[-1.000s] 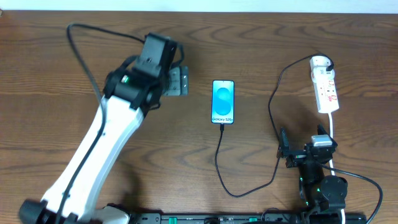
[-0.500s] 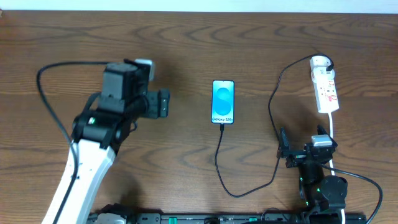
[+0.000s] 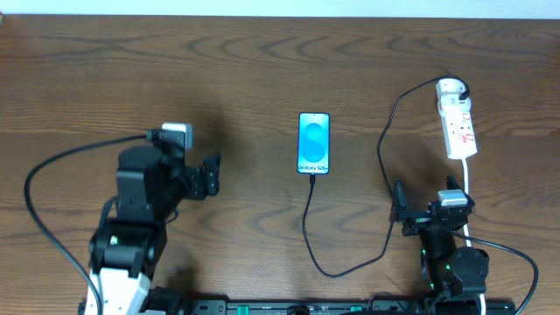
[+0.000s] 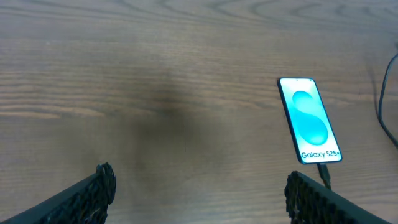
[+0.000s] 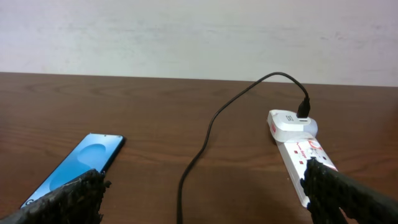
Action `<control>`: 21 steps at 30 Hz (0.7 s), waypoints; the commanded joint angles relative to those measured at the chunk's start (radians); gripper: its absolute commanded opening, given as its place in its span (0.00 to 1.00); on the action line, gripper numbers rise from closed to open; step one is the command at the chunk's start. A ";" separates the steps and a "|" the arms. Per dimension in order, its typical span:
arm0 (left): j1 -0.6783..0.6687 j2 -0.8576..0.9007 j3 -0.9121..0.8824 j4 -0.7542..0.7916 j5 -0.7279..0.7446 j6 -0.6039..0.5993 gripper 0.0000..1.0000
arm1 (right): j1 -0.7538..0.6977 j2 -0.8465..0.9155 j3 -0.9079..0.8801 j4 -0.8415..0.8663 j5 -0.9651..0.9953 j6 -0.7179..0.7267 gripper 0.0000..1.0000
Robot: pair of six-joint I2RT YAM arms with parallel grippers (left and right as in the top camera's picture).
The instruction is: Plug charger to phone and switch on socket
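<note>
L gripper (image 4: 200, 180) is raised over the left part of the wooden tabletop (image 3: 262, 61), jaws spread wide, nothing between them – only bare wood in the gap. The phone (image 3: 314, 143) lies flat near the middle, screen lit, well apart from the L jaws and off to their right, ahead of the right finger in the left wrist view.

The charger (image 3: 306, 227) has its tip touching the phone's near short edge. The cable runs toward the robot, loops right, then climbs away to a plug on the rounded end of the socket (image 3: 458, 122).

R gripper (image 5: 205, 202) is at the near right, jaws also spread and empty – the cable passes ahead of the gap, phone ahead-left, and socket ahead-right, by the right finger. Socket switch state: can't tell.
</note>
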 commanded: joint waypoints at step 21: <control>0.010 -0.495 -0.401 0.242 0.016 0.092 0.98 | -0.003 -0.008 -0.002 -0.004 -0.003 -0.011 0.99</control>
